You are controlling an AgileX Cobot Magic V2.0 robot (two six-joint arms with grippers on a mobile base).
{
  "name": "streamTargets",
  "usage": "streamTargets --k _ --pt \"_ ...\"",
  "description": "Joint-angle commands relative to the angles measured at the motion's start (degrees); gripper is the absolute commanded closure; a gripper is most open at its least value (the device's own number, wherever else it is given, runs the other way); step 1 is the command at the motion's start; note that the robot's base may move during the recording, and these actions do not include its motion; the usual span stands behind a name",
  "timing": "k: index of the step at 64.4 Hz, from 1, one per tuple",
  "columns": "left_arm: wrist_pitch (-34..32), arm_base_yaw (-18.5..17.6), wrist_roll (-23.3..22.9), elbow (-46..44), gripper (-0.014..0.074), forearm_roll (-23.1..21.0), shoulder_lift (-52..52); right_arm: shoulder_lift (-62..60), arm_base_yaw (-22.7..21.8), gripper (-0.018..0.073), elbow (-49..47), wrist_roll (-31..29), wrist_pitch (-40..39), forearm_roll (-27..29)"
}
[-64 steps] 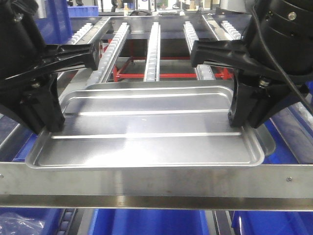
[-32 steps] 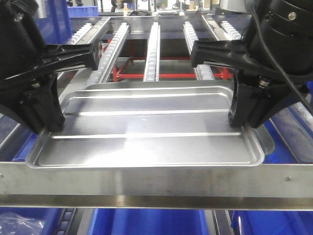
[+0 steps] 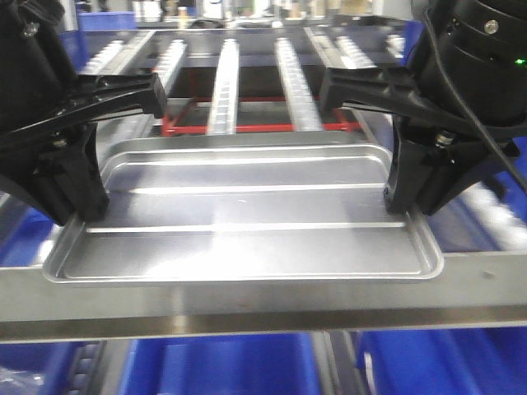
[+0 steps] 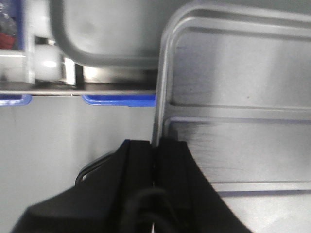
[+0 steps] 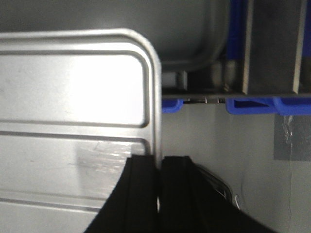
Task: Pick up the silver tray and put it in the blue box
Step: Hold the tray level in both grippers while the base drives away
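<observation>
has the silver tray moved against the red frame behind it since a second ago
Yes. Judged against the red frame behind it, the silver tray now sits further right in the front view.

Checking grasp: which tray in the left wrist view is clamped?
The ridged silver tray at right, rim inside the left gripper; the blurred grey tray upper left lies apart.

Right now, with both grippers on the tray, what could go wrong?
1. The left gripper and right gripper each pinch only the thin rim of the tray, so the smooth metal could slip out.
2. With holds at opposite ends, uneven arm motion may tilt or twist the tray.
3. In the front view the front bar lies right by the tray's near edge and might catch it.
</observation>
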Motion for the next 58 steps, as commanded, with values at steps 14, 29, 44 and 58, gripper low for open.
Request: streamTargets --k 14,29,44,58 --pt "-0.01 -0.04 -0.78 -1.24 0.0700 2.27 -1.62 -2.25 -0.33 0.0503 -1.15 -0.02 0.30 -2.69" --pt "-0.01 -0.04 -0.78 -1.24 0.0700 2.27 -1.62 -2.25 -0.33 0.0503 -1.15 -0.02 0.30 -2.69" --pt "-0.01 -0.04 -0.78 -1.24 0.0700 2.27 -1.62 -2.25 -0.33 0.0503 -1.15 -0.02 0.30 -2.69" --pt "-0.01 -0.04 -0.78 -1.24 0.0700 2.27 -1.62 -2.25 -0.33 0.0503 -1.15 -0.02 0.30 -2.69"
